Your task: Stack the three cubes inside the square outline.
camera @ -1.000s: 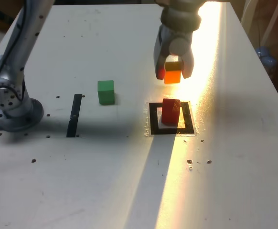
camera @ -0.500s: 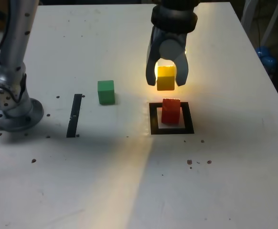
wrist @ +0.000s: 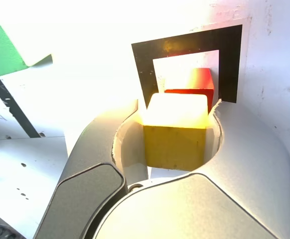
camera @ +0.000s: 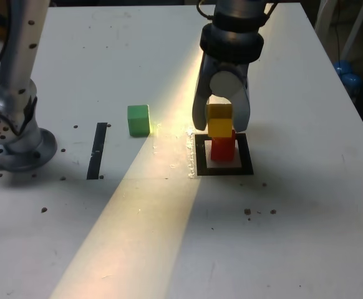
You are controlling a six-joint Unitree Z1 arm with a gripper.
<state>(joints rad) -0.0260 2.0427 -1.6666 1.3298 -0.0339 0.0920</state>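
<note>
1. my gripper (camera: pixel 221 120) is clamped on the yellow cube (camera: pixel 219 120), one jaw on each side of it; the wrist view shows the cube (wrist: pixel 175 130) filling the gap between the jaws.
2. the relation that matters: the yellow cube sits directly over the red cube (camera: pixel 222 147), which stands inside the square outline (camera: pixel 246 168) on its white centre. in the exterior view the two look to be touching or very nearly so; i cannot tell for certain whether the yellow one's weight is already on the red.
3. in the wrist view the red cube (wrist: pixel 197 83) shows just beyond the yellow one's far edge, so i judge the pair slightly offset rather than perfectly squared. all the cubes are equal-sided, so no long axis to line up.
4. the green cube (camera: pixel 138 119) lies flat on the table (camera: pixel 294 237), well apart from the stack, towards the exterior view's left, between the outline and the tape strip (camera: pixel 97 149).
5. my read: second cube is being placed; letting go comes next, and a skewed seat could tip the stack.
6. no brands, labels or writing i can read anywhere.
</note>
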